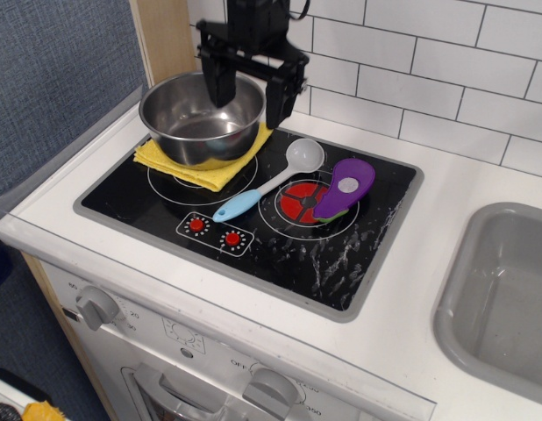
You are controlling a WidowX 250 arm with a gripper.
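Hob [341,263] w/ spoon [267,182], white tile wall [446,79] behind

Bowl [203,117]: on cloth [199,163], back-left of hob [253,206]
Hand [248,95]: above bowl's right rim
Spoon [269,180]: right of cloth
Eggplant [345,189]: right of spoon
Sink [503,298]: in worktop [426,289], far right
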